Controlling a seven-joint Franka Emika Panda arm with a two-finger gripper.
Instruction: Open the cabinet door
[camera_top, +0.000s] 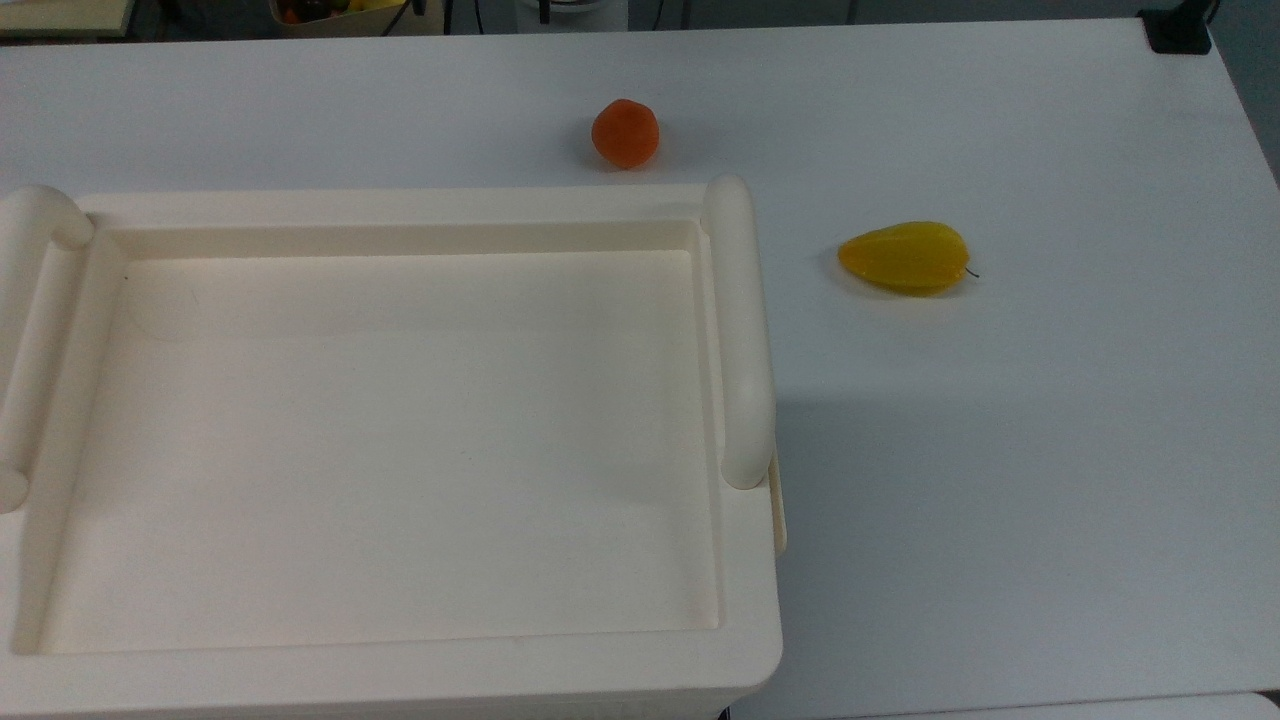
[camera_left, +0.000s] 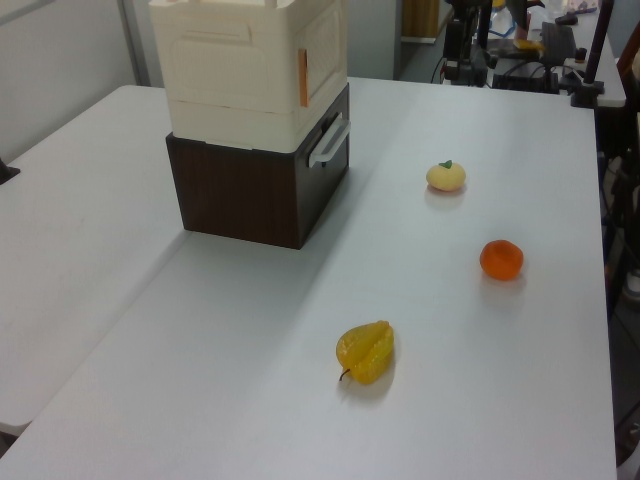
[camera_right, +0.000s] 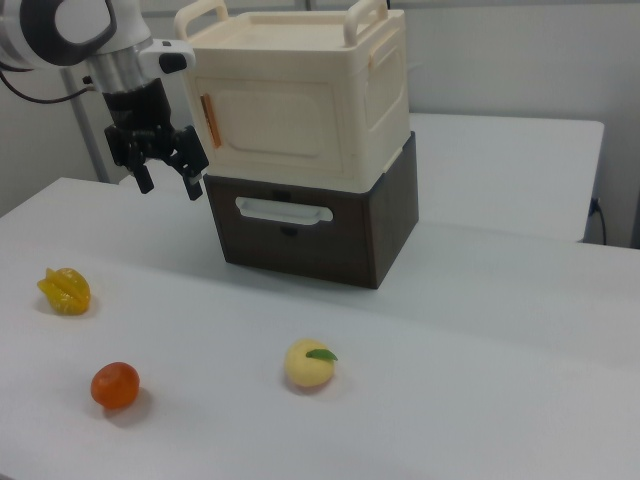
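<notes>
Upper left of the right view: black two-finger end effector, fingers spread apart, just beside the closed flat cream-white plastic cabinet door; the arm is cut off.

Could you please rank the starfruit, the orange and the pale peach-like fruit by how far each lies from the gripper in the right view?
From the gripper:
1. Starfruit, at the right view's left edge, below the gripper.
2. Orange, lower left, nearer the camera.
3. Pale peach-like fruit, toward the right view's centre, in front of the dark drawer unit.

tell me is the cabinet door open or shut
Shut. In the right view the door sits flush in the cabinet front, no gap showing. The open end effector hangs beside its orange-marked edge.
</notes>
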